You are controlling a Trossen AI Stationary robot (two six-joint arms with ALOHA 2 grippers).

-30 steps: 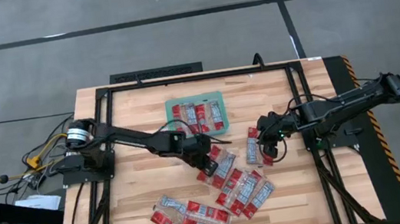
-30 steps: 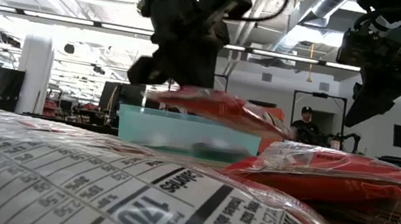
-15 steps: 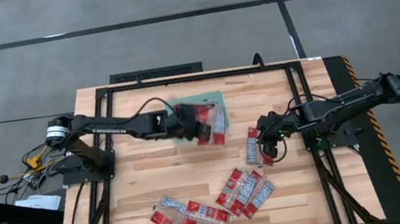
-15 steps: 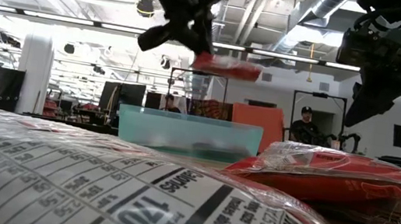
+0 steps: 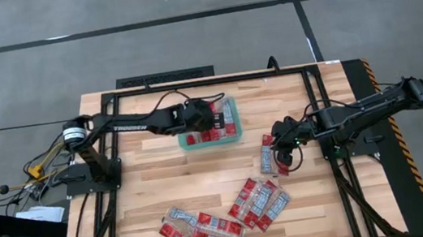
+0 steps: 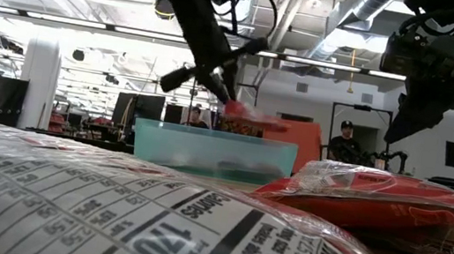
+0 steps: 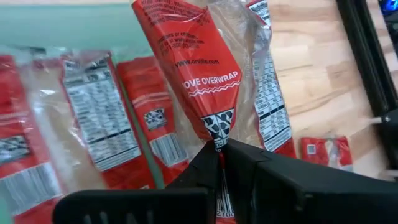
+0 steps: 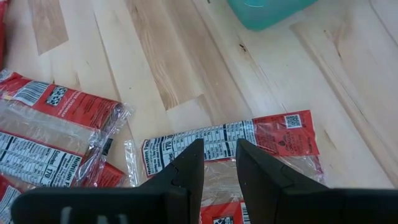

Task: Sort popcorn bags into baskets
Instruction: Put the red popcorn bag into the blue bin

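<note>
Above tray point(image 5: 190, 144), bag point(image 7: 205, 74) in left gripper point(image 7: 221, 152)

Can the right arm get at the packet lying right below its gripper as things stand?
Probably yes. The right gripper hangs with fingers parted directly over a popcorn bag lying flat on bare wood, nothing stacked on it. The left gripper is away over the green tray.

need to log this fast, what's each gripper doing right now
Left gripper: closed on a popcorn bag, above the green tray.
Right gripper: partly open, holding nothing, above a bag on the table.
</note>
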